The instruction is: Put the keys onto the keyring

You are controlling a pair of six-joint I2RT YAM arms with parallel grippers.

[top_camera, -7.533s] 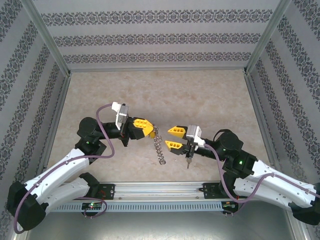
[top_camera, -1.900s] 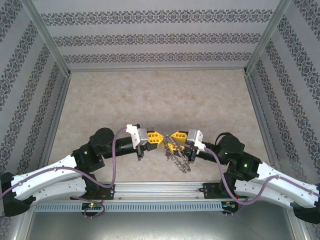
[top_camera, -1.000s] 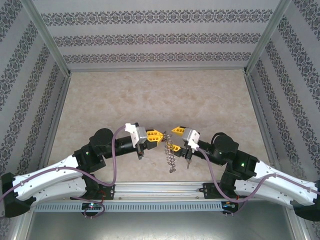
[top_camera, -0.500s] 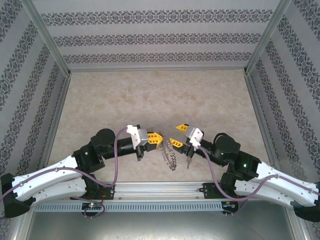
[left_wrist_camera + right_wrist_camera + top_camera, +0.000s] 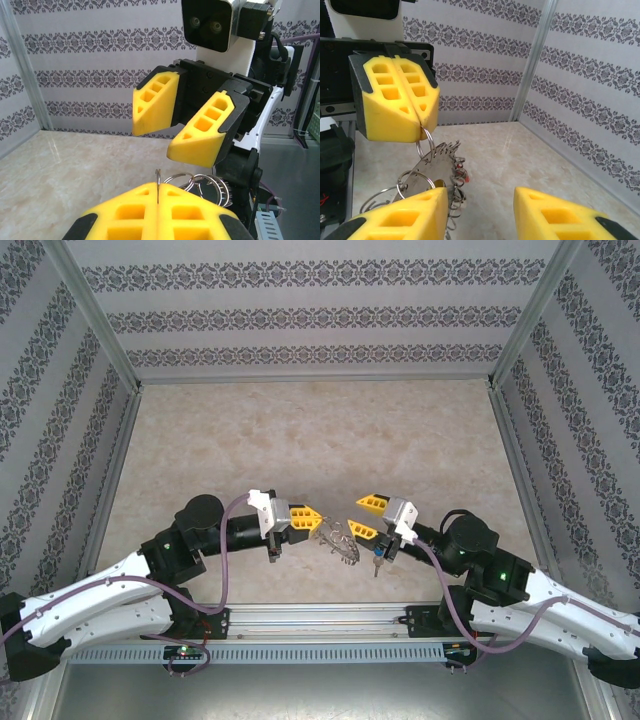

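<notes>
Left gripper [image 5: 308, 517] clamped on keyring [image 5: 340, 538] wire loop, lower centre. Right gripper [image 5: 356, 516] jaws apart, holding nothing; lower finger perhaps touching ring. Table [image 5: 320, 430] bottom edge just below, broad surface above.

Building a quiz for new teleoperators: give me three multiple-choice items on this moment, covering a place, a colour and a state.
1. Where is the keyring? A lying flat, untouched; B hanging from the left gripper; C out of both arms' reach.
2. What colour are the fingers? A blue; B yellow; C green.
3. The right gripper is: A open; B shut; C shut on a key.
Answers: B, one of its wire loops is pinched in the shut left gripper; B, both pairs are yellow; A, a clear gap shows between its fingers.
</notes>
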